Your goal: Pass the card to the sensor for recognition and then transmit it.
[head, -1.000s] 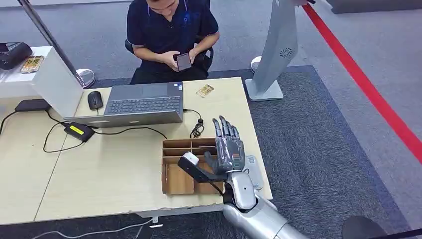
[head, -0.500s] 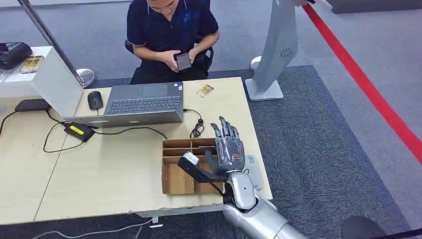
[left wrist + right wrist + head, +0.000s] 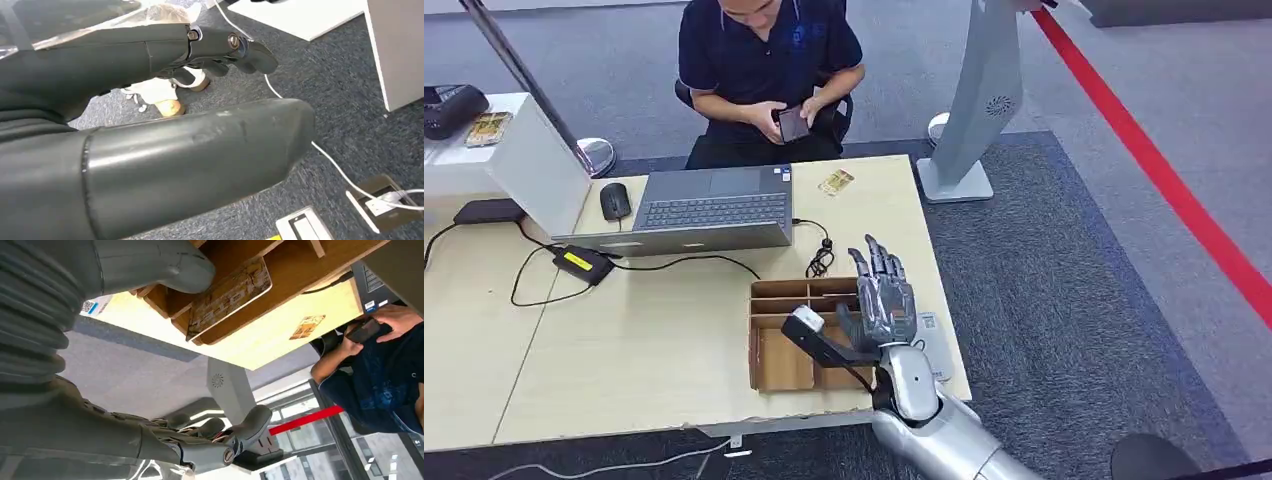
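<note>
While the right hand covers that end of the wooden tray in the head view, the card sitting in there is hidden from above, so the right wrist view is where you actually get a look at it. It's a flat rectangle with a yellowish-brown printed pattern and a pale edge, lying in one compartment of the tray, leaning up on the compartment's edge at one long side. Its long axis runs along the divider beside it. What's printed on it is too blurry to read.

The right hand hovers over the tray with its fingers straight and spread apart, holding nothing. The thumb hangs close above the card, but I can't tell if it's touching. A dark wrist camera sticks out over the tray.

A second little card lies flat on the desk well apart from the tray, near the far edge by the laptop.

The left hand hangs down over grey carpet with nothing in it, fingers loosely extended.

Across the desk a person sits holding a phone in both hands.
</note>
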You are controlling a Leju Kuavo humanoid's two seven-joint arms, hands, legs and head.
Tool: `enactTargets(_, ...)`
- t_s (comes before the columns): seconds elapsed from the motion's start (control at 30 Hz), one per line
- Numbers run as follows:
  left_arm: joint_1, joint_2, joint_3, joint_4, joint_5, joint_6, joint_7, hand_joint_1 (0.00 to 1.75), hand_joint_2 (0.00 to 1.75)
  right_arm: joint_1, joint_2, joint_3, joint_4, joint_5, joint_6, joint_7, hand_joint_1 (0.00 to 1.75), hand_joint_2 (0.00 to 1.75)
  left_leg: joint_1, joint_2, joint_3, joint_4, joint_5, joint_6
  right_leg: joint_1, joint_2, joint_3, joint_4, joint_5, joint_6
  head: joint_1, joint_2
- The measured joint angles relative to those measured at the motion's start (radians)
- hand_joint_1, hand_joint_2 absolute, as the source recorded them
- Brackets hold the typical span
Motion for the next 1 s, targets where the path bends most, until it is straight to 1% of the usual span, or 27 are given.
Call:
enactTargets(0.07,0.000,0.001,0.000,0.000,0.000,0.000,0.000,0.00,0.00,0.000,0.000,0.000,0.003,-0.003,0.002,0.000,0.45,1.75,0.000,0.000,0.000,0.000,0.000,0.000,0.000,0.000,0.000,0.000,0.000,0.000,0.000,0.000)
enactTargets(0.1,0.000,0.001,0.000,0.000,0.001,0.000,0.000,0.00,0.00,0.001,0.000,0.000,0.003,-0.003,0.003,0.000,0.47,1.75,0.000,0.000,0.000,0.000,0.000,0.000,0.000,0.000,0.000,0.000,0.000,0.000,0.000,0.000)
enactTargets(0.13,0.000,0.001,0.000,0.000,0.001,0.000,0.000,0.00,0.00,0.001,0.000,0.000,0.003,-0.004,0.003,0.000,0.56,1.75,0.000,0.000,0.000,0.000,0.000,0.000,0.000,0.000,0.000,0.000,0.000,0.000,0.000,0.000)
enactTargets(0.2,0.000,0.002,0.000,0.000,0.002,0.000,0.000,0.00,0.00,0.001,0.001,0.000,0.005,-0.005,0.005,-0.001,0.54,1.75,0.000,0.000,0.000,0.000,0.000,0.000,0.000,0.000,0.000,0.000,0.000,0.000,0.000,0.000)
enactTargets(0.4,0.000,0.002,0.000,0.000,0.003,0.000,0.000,0.00,0.00,0.005,0.002,0.000,0.008,-0.006,0.010,-0.001,0.40,1.75,0.000,0.000,0.000,0.000,0.000,0.000,0.000,0.000,0.000,0.000,0.000,0.000,0.000,0.000)
enactTargets(0.43,0.000,0.002,0.000,0.000,0.003,0.000,0.000,0.00,0.00,0.006,0.002,0.000,0.008,-0.007,0.010,-0.002,0.45,1.75,0.000,0.000,0.000,0.000,0.000,0.000,0.000,0.000,0.000,0.000,0.000,0.000,0.000,0.000)
enactTargets(1.0,0.000,0.003,0.000,0.000,0.011,0.001,0.000,0.00,0.00,0.009,0.002,0.000,0.008,-0.015,0.010,-0.005,0.47,1.75,0.000,0.000,0.000,0.000,0.000,0.000,0.000,0.000,0.000,0.000,0.000,0.000,0.000,0.000)
